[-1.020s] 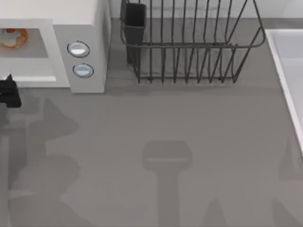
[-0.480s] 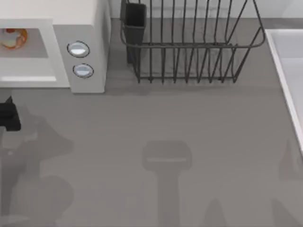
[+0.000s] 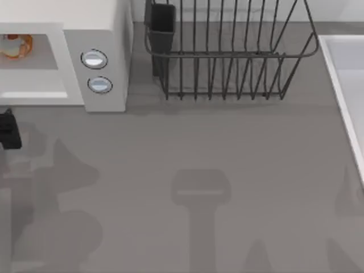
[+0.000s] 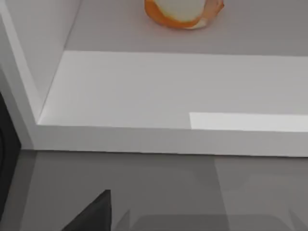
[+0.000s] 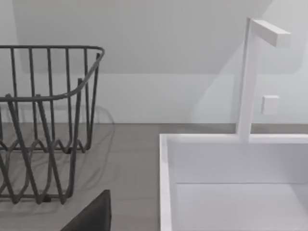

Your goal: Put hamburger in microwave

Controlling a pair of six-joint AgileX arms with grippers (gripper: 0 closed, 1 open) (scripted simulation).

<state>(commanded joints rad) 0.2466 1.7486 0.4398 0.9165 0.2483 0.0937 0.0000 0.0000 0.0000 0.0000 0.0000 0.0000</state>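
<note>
Already the hamburger (image 3: 13, 45) lies inside the microwave (image 3: 96, 23), at the upper left of the top view, resting on the grey floor of the cavity near the frame's left edge. It is a small rounded lump, orange around the rim with a pale patch on top; the left wrist view shows it (image 4: 184, 13) on the same smooth grey floor, set back from the white sill at the cavity's mouth, with nothing touching it. The microwave is a white, flat-sided box, and its side panel carries two round silver-blue knobs (image 3: 94, 59), one above the other.

Just below the microwave, at the left edge of the top view, the left claw (image 3: 9, 129) shows as a dark block over the grey worktop (image 3: 227, 148), apart from the hamburger and outside the cavity. Whether its fingers are apart or together I cannot tell. A dark wedge (image 4: 91, 214) at the bottom of the left wrist view looks like part of it.

Right of the microwave, at the top centre, stands a black wire rack (image 3: 227, 57) of thin bent rods, with a dark square cup (image 3: 161, 23) at its left end. I cannot make out anything in the rack.

At the right edge sits a white sink (image 3: 344, 74); the right wrist view shows its straight walls (image 5: 166, 183) and a white, square-sectioned tap (image 5: 250, 77) rising behind it. The worktop is matte grey with faint grain.
</note>
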